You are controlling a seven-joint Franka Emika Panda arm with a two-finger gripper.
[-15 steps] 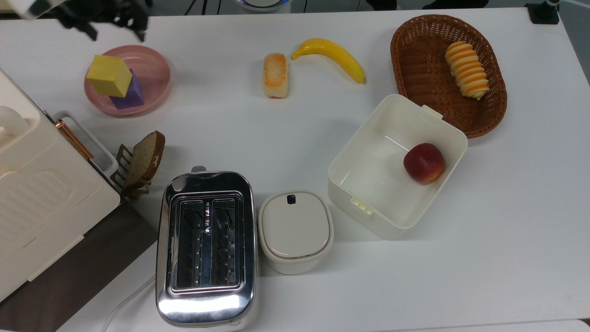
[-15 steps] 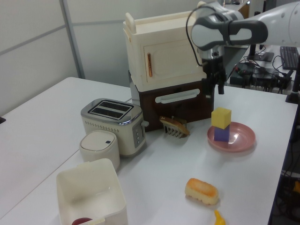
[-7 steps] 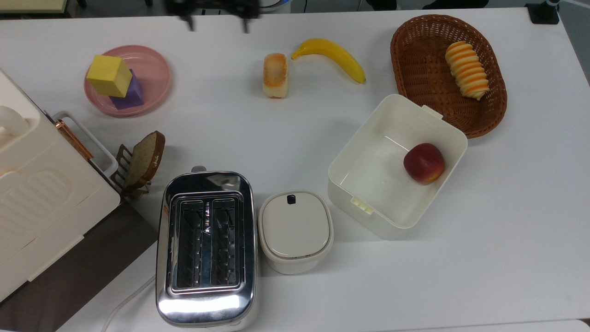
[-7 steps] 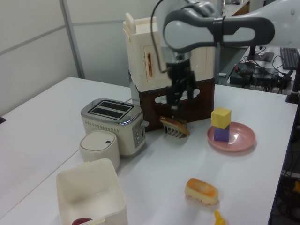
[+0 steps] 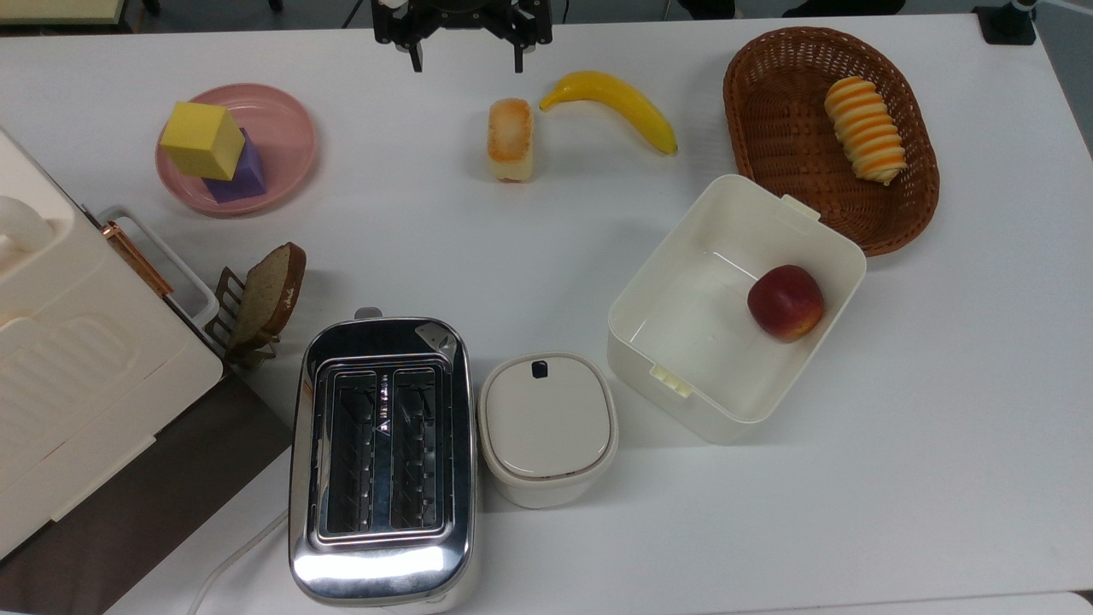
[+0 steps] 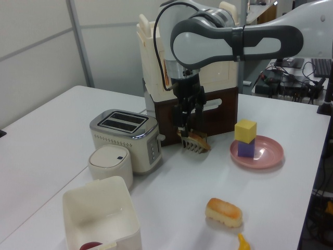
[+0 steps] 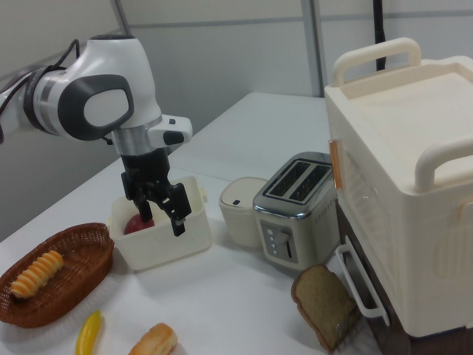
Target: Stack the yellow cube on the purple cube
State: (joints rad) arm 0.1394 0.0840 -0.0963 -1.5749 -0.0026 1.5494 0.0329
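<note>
Top view: the gripper [image 5: 466, 61] sits at the far edge of the white table [image 5: 512, 256], its two fingers [image 5: 416, 60] spread wide apart and holding nothing. Just below the fingers, toward the top view's right, lies a toasted bread roll [image 5: 511, 138], and beside that a banana [image 5: 611, 106]. Well off to the top view's left of the fingers is a pink plate [image 5: 286, 137] carrying the purple cube [image 5: 242, 173], with the yellow cube [image 5: 202, 139] resting on top of it, turned a little so its corners overhang (the stack stands free, nothing touching it but the plate beneath).

In the left view the gripper [image 6: 186, 127] hangs in the air in front of the cream and brown cabinet [image 6: 192, 78], right over a small rack holding a slice of brown bread [image 6: 193, 140]; the yellow cube [image 6: 245, 130] and purple cube [image 6: 246, 149] stand well to the left view's right of it on the pink plate [image 6: 268, 155].

In the right view the gripper [image 7: 165, 214] hovers in front of a white open box [image 7: 177, 240] with a red apple [image 7: 136, 224] inside. Farther from the fingers are a chrome toaster [image 5: 382, 461], a lidded white container [image 5: 547, 427], and a wicker basket [image 5: 768, 111] with a striped pastry [image 5: 865, 130] in it.
</note>
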